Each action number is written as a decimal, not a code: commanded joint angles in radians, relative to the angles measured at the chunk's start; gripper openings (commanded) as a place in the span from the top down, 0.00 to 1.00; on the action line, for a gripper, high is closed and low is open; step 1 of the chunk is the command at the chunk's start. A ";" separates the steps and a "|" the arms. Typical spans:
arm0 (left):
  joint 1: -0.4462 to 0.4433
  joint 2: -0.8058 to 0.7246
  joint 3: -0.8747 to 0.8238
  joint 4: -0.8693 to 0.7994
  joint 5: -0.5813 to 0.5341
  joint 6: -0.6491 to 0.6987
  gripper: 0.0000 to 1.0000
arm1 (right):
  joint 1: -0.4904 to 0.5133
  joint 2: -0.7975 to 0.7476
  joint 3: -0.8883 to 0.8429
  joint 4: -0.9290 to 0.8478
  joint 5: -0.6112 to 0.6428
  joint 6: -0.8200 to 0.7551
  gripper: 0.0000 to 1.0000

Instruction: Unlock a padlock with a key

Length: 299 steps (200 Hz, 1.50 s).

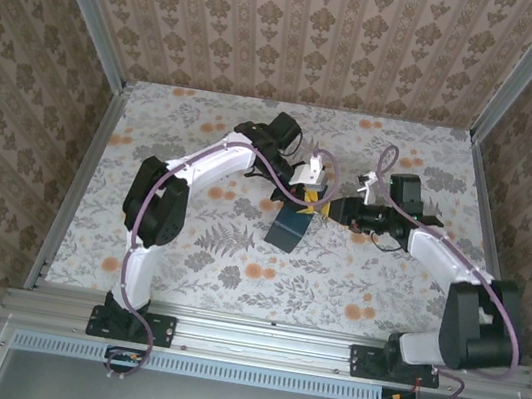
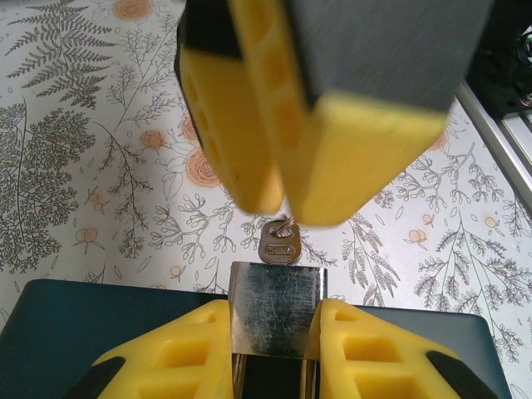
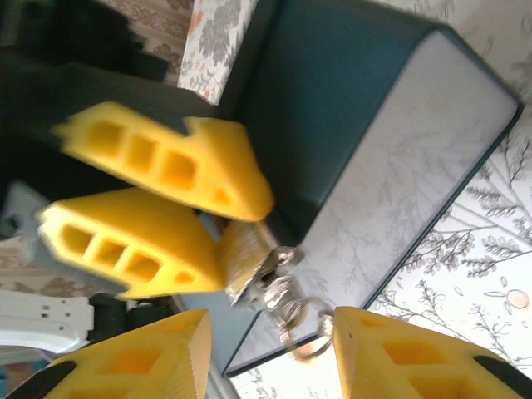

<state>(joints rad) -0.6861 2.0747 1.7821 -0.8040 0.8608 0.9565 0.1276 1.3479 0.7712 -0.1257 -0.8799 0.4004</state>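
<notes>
1. Padlock (image 2: 274,303), left wrist view: a small squarish block with a brushed metal face, clamped between the two yellow fingers of the left gripper (image 2: 274,332), which press on its two sides. A silver key (image 2: 280,243) stands out of the end of the padlock that points away from this gripper. Just beyond the key head hang the fingertips of the right gripper (image 2: 288,204); they look close together from here. A dark blue box (image 2: 58,332) lies under the left gripper's fingers.

2. Right wrist view: the padlock (image 3: 241,249) is blurred and looks brass-coloured. It sits straight ahead of the right gripper (image 3: 270,328), pinched in the left gripper (image 3: 243,241). The key (image 3: 278,270) and its wire ring (image 3: 303,328) jut toward the right gripper, whose fingers stand apart on either side of the ring without pressing on it. The blue box (image 3: 349,141) lies beyond.

3. Top view: the left gripper (image 1: 308,191) and right gripper (image 1: 337,211) meet tip to tip above the far corner of the blue box (image 1: 290,229) on the floral table (image 1: 184,268). The padlock between them is too small to make out.
</notes>
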 commanded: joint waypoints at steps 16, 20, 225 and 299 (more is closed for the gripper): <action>0.020 -0.003 -0.023 -0.053 0.005 0.002 0.78 | -0.003 -0.183 -0.039 -0.001 0.110 -0.106 0.55; 0.024 -0.005 -0.024 -0.054 0.007 0.004 0.78 | -0.003 -0.191 -0.037 -0.008 0.111 -0.115 0.56; 0.126 -0.042 -0.080 -0.090 0.144 0.101 0.80 | 0.257 -0.008 -0.145 0.439 0.444 -1.060 0.56; 0.142 -0.063 -0.085 -0.040 0.161 0.038 0.68 | 0.293 0.013 -0.159 0.544 0.491 -1.129 0.61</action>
<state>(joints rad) -0.5598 2.0483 1.7145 -0.8513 0.9874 1.0191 0.4156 1.3769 0.6033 0.3798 -0.4118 -0.6746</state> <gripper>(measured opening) 0.301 0.404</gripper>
